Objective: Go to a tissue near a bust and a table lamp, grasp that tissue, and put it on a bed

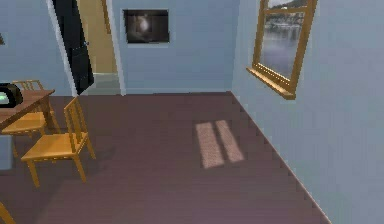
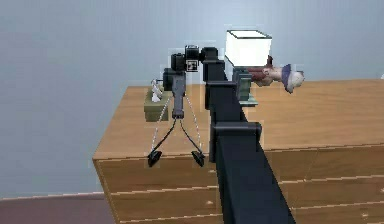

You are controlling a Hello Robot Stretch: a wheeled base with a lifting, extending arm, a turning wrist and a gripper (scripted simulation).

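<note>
A small pale-green tissue box [image 2: 156,104] stands on a wooden dresser [image 2: 320,120] near its left end in the arm side view. A table lamp [image 2: 248,48] with a white shade stands behind the arm, and a pinkish bust [image 2: 283,76] is just right of it. My arm [image 2: 235,150] reaches up across the dresser. The gripper [image 2: 177,157] hangs beside the box, its thin fingers [image 2: 155,157] spread down over the dresser's front edge. It holds nothing.
In the forward view, two wooden chairs [image 1: 60,140] stand by a table [image 1: 25,105] at the left. A doorway [image 1: 92,45] opens at the back left, beside a dark wall picture [image 1: 146,25]. A window [image 1: 283,40] is on the right wall. Brown floor [image 1: 180,160] stretches ahead.
</note>
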